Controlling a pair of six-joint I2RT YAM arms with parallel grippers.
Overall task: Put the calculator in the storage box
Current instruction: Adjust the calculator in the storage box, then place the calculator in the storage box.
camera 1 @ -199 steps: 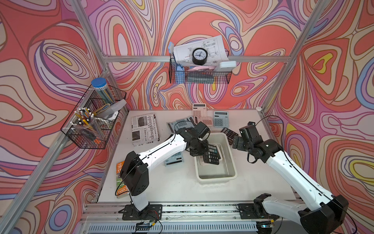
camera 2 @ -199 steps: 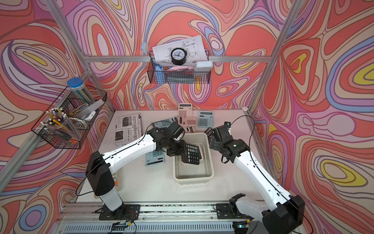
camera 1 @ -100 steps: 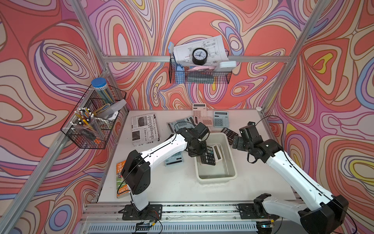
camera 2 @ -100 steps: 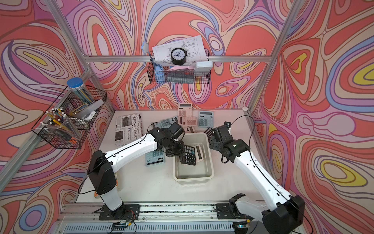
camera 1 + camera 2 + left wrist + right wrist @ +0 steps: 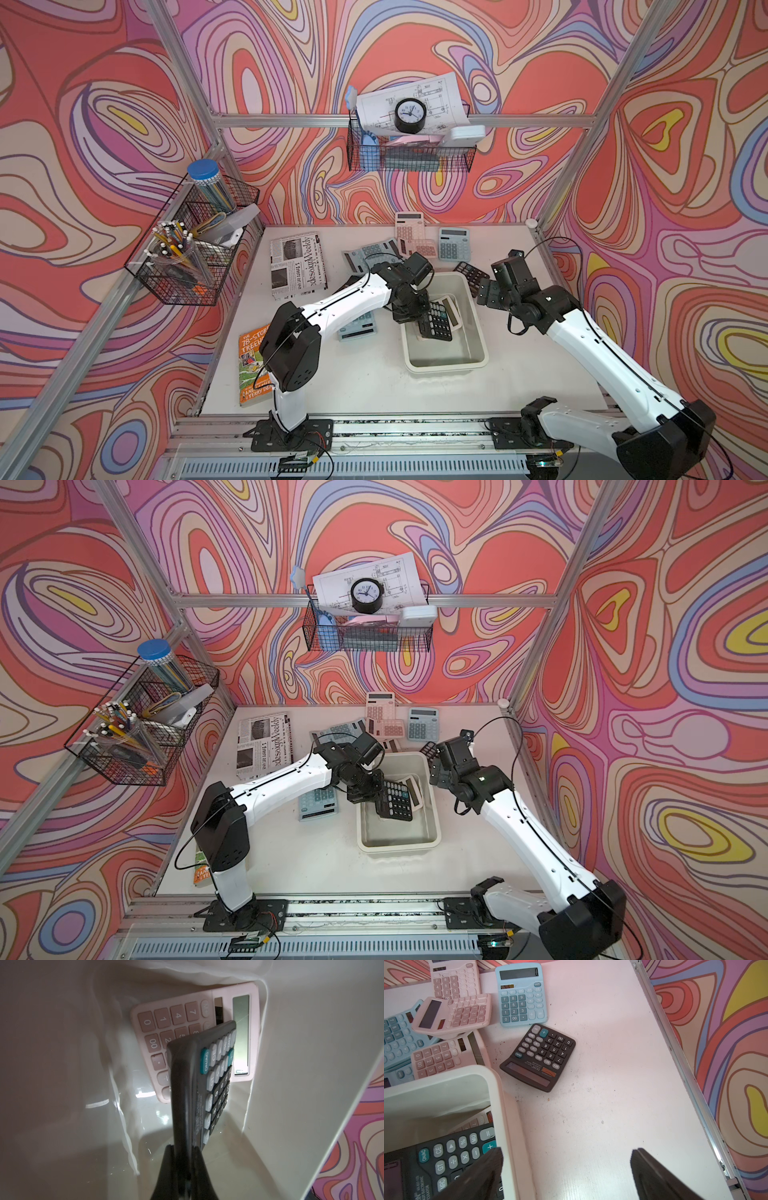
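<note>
Lowered since before, left gripper (image 5: 184, 1159) pinches the black calculator (image 5: 435, 322) tilted lengthwise into the storage box (image 5: 444, 367); right gripper (image 5: 566, 1158) waits spread alongside.

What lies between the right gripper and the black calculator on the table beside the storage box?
Bare tabletop: the right wrist view shows nothing between the open right gripper and that black calculator.

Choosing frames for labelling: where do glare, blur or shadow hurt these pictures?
Left wrist view: glare streaks across the glossy storage box floor, and the near edge of the held black calculator is dark and soft. Right wrist view: the table washes out to pinkish-white. Both top views: evenly lit and sharp.
</note>
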